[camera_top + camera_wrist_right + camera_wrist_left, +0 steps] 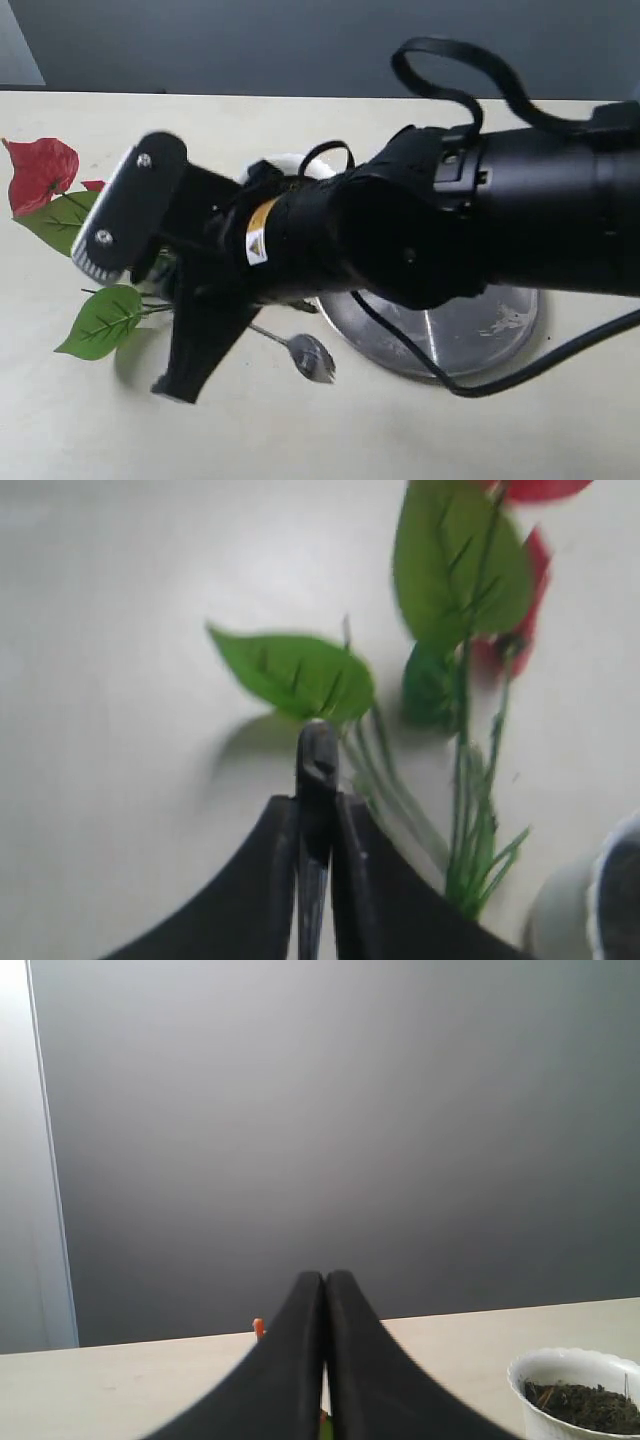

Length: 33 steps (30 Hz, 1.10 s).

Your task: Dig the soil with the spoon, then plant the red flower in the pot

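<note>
— Spoon (pixel 300 351) is in the air beside the steel plate (pixel 500 330), its handle running under the right gripper (pixel 316 755), whose jaws are pinching it.

— Left gripper (pixel 325 1290) is idling closed, empty. Right should be lifting level toward the pot (pixel 580 1400).

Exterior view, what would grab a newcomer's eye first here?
A big black robot arm fills the middle of the exterior view, reaching in from the right and hiding most of the table. Past it, at the left edge, the red flower lies on the pale tabletop with its green leaves. In front of the arm, the spoon hangs from the gripper near the round steel plate.
</note>
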Motion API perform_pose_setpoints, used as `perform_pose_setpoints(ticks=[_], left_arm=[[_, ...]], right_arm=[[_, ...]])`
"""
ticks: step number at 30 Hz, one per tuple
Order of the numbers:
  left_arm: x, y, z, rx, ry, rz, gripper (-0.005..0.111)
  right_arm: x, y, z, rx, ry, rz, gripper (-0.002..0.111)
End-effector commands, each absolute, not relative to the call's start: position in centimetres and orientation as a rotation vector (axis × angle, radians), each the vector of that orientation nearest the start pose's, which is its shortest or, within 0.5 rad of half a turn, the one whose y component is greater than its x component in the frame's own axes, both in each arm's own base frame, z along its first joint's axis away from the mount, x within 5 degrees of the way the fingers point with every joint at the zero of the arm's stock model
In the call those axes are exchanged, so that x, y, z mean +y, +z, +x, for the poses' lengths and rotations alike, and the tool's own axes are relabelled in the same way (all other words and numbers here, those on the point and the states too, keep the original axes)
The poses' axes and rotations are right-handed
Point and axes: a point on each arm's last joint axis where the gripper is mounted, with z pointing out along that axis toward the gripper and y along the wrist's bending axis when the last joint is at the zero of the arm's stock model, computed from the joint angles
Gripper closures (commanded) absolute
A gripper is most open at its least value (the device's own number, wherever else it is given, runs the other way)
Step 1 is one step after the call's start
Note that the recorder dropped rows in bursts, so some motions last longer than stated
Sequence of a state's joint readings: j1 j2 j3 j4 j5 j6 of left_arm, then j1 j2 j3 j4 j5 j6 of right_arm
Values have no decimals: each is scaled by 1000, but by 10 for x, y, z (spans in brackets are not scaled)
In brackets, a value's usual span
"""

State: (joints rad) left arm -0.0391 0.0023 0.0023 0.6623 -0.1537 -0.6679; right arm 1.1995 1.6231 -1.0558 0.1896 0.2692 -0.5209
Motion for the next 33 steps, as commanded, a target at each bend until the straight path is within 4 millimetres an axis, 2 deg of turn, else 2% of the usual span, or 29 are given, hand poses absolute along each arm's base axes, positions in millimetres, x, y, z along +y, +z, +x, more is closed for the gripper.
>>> perform_pose_setpoints(ticks=[1, 5, 8, 9, 10, 13, 18, 21, 27, 29, 31, 33], left_arm=[[-11, 224, 54, 1357, -117, 99, 106], [-11, 224, 54, 1357, -117, 99, 106], [-11, 224, 54, 1357, -117, 99, 106], [-11, 224, 54, 1357, -117, 99, 106], [-11, 224, 54, 1357, -117, 99, 106], [-11, 224, 54, 1357, -117, 99, 106], [-11, 224, 54, 1357, -117, 99, 106], [-11, 224, 54, 1357, -117, 99, 106], [-11, 224, 54, 1357, -117, 99, 106], [-11, 224, 54, 1357, -117, 99, 106], [-11, 224, 54, 1357, -117, 99, 106], [-11, 224, 54, 1357, -117, 99, 106]], right_arm=[[334, 277, 133, 1498, 533, -1446, 108], [334, 297, 152, 1351, 538, -1217, 109], [329, 299, 179, 1342, 517, -1049, 109], [326, 295, 189, 1365, 506, -1002, 109], [321, 286, 209, 1404, 474, -918, 109], [315, 272, 233, 1430, 426, -854, 109], [307, 246, 259, 1507, 400, -784, 109], [307, 229, 267, 1540, 390, -786, 109], [313, 201, 272, 1593, 396, -793, 109], [312, 207, 271, 1574, 399, -780, 109], [311, 230, 268, 1497, 448, -696, 109], [308, 243, 266, 1469, 463, -670, 109]])
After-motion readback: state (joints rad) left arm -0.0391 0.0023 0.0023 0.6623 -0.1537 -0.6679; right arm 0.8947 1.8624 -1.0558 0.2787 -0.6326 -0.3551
